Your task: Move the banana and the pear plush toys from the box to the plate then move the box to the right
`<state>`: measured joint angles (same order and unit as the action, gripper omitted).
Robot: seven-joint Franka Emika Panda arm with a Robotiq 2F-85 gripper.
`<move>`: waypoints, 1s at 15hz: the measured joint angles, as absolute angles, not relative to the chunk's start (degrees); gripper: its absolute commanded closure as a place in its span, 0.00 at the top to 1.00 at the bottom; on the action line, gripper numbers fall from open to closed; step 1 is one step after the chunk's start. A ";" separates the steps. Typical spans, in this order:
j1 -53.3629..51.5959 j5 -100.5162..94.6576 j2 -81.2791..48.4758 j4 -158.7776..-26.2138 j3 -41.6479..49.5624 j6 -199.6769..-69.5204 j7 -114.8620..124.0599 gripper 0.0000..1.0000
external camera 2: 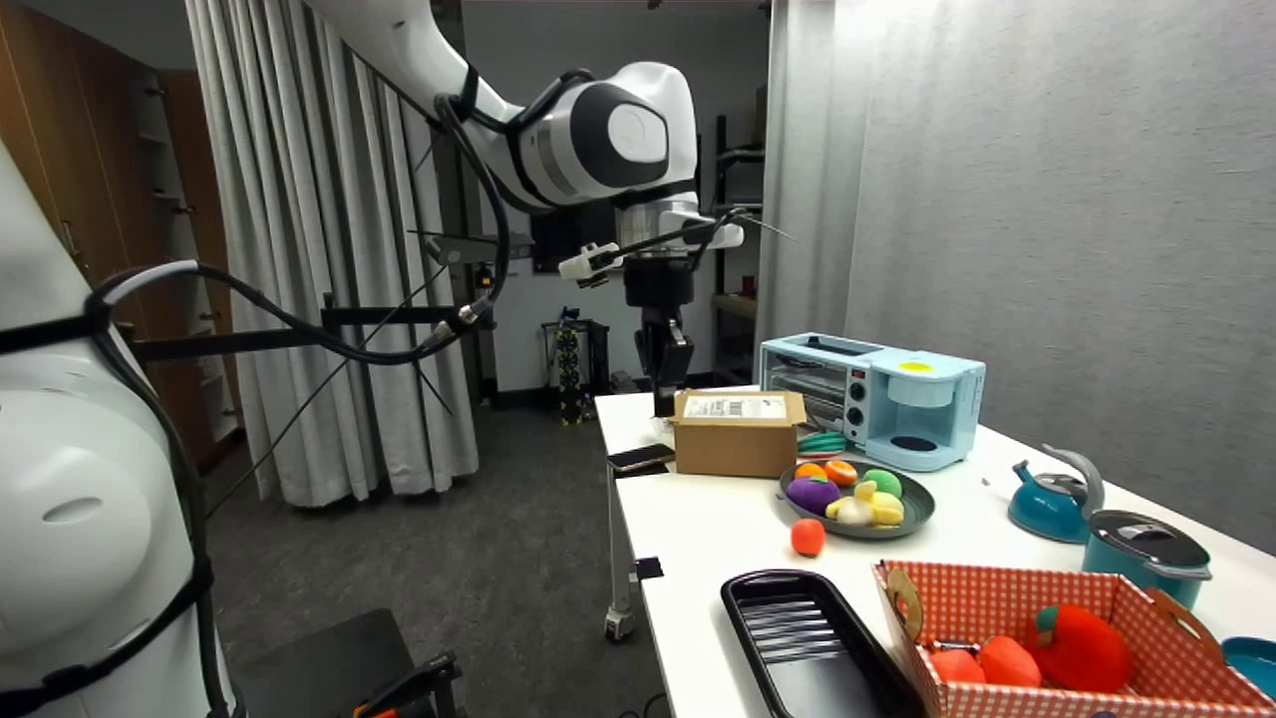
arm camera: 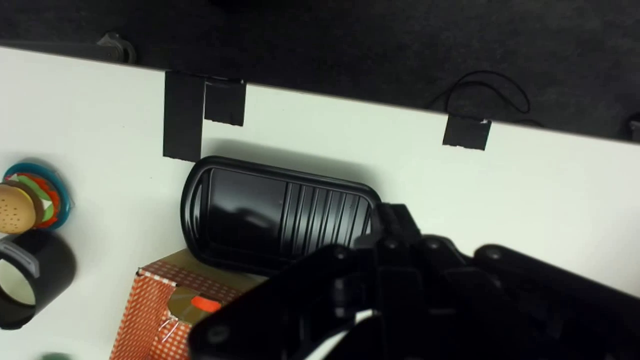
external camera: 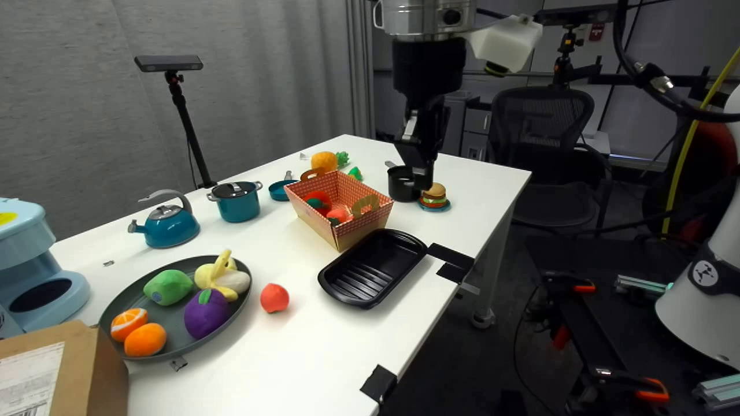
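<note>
In the wrist view the gripper (arm camera: 397,222) stands narrow, its fingertips together, overlapping the ribbed end of the black loaf pan (arm camera: 245,202). In an exterior view, twelve being the top, it hangs above the white table (external camera: 341,352) at two o'clock from the red gingham box (external camera: 361,230). The dark grey plate (external camera: 165,315) lies at eight o'clock from that box, well apart from it. Near the plate's rim at two o'clock rests the peeled banana plush (external camera: 222,276), with the purple plum plush (external camera: 206,315) at three, a tangerine plush (external camera: 145,340) and an orange half (external camera: 128,323) at eight, and a green plush fruit (external camera: 167,287) at eleven; whether this last is the pear cannot be told. A small red-orange plush fruit (external camera: 274,298) sits on the table just off the plate at three o'clock. Inside the box lie a large red plush with a green top (external camera 2: 1087,650) and two smaller red-orange plush pieces (external camera 2: 1009,661). From the box, the loaf pan is close by at five o'clock, a lidded teal pot (external camera: 240,207) at nine, and a toy hamburger (external camera: 433,196) at three.
</note>
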<state>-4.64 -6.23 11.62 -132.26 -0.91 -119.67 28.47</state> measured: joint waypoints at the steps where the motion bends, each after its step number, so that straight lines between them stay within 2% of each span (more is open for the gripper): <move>1: -4.64 -5.84 12.80 -133.16 -1.25 -119.20 27.84 0.00; 4: -4.64 -4.45 16.45 -135.84 -2.07 -118.08 26.45 0.00; 5: -4.64 -4.16 17.67 -136.60 -2.33 -117.67 26.19 0.26; 6: -4.64 -4.06 18.82 -137.23 -2.60 -117.15 26.17 0.27; 7: -4.64 -4.03 19.88 -137.73 -2.86 -116.72 26.17 0.32; 15: -4.64 -3.97 25.15 -138.57 -5.54 -114.36 26.17 0.92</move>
